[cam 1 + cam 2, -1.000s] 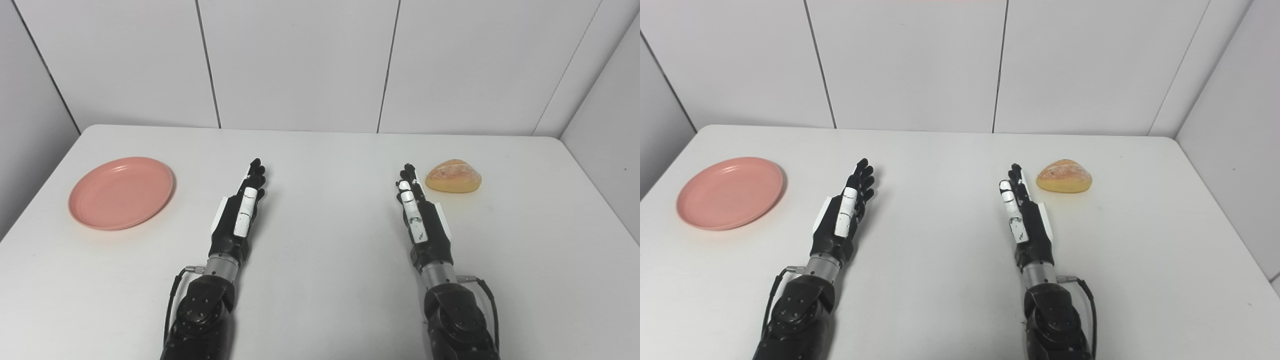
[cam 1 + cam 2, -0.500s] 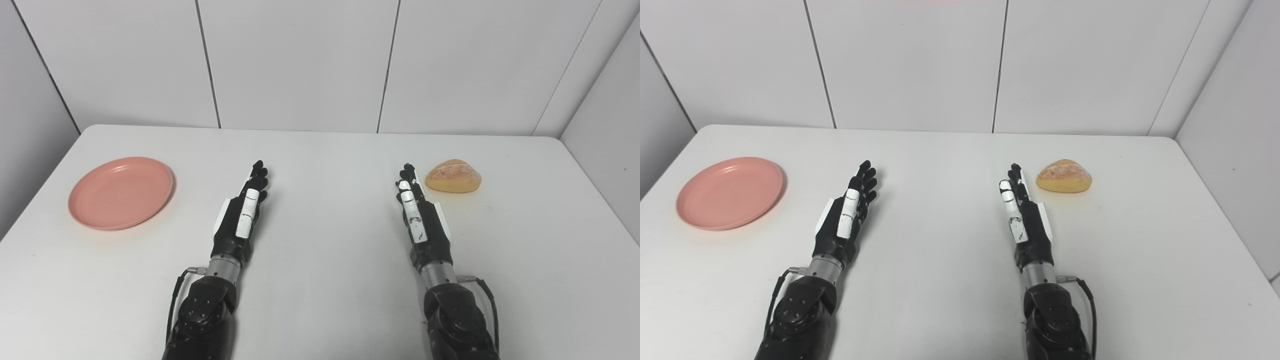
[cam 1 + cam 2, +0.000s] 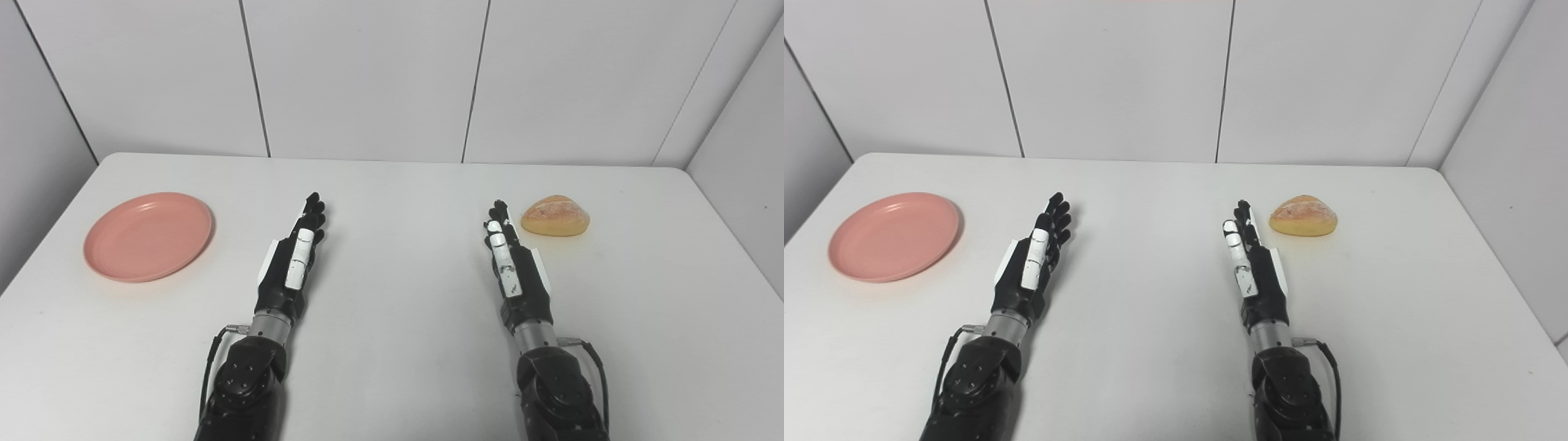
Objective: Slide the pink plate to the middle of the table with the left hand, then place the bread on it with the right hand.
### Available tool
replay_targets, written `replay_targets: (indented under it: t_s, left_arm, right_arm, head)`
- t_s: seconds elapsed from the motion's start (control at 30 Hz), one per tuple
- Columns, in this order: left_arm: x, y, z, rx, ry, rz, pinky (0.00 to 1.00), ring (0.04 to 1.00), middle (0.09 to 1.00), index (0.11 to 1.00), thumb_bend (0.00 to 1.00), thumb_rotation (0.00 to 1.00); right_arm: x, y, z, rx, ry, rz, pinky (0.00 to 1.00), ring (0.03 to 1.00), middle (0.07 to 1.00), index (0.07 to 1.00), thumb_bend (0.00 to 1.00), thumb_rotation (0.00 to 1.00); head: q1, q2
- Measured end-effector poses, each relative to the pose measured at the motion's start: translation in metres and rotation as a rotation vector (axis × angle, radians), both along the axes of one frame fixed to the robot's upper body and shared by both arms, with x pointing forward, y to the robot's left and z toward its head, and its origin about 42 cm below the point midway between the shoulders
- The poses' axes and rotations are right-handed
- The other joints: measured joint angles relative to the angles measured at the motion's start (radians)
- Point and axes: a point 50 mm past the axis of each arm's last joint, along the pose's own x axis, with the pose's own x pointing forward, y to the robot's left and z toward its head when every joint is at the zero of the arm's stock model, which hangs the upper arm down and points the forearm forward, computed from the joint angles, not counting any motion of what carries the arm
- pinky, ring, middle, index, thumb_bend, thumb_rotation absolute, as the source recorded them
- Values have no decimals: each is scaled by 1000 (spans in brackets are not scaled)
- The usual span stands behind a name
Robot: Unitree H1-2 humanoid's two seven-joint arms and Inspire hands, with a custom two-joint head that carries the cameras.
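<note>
- The pink plate (image 3: 149, 236) sits far out on the left side of the white table (image 3: 398, 343), well apart from both hands and nowhere near the middle yet. It looks like light, stiff plastic with a shallow raised rim, so I'd guess it slides easily on this smooth top. It may even skate away if shoved hard. Flat fingers on the far-left rim, or pressing down on the inside, would seem the place to push from.
- The left hand (image 3: 291, 263) hovers or rests over bare table right of the plate, edge-on, fingers stretched straight and close together. It holds nothing and touches nothing I can make out.
- The right hand (image 3: 513, 264) is posed the same way on the other side: fingers extended, thumb side up, empty. Its fingertips are near the bread but apart from it.
- The bread (image 3: 555, 215) lies on the table's right side, just beyond and right of that hand. It's a small crusty roll, surely light and a little squashy, flat underneath. A gentle hold around its sides should do, since a tight squeeze would likely dent it.
</note>
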Motion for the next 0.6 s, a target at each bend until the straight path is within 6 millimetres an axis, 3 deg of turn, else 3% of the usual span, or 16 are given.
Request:
replay_targets:
  t_s: [0.6]
  left_arm:
    - [0,0,1,7,1,5,1000,1000,1000,1000,736,1000]
  right_arm:
    - [0,-2,7,-5,-24,-2,1000,1000,1000,1000,599,912]
  head:
    - [-11,9]
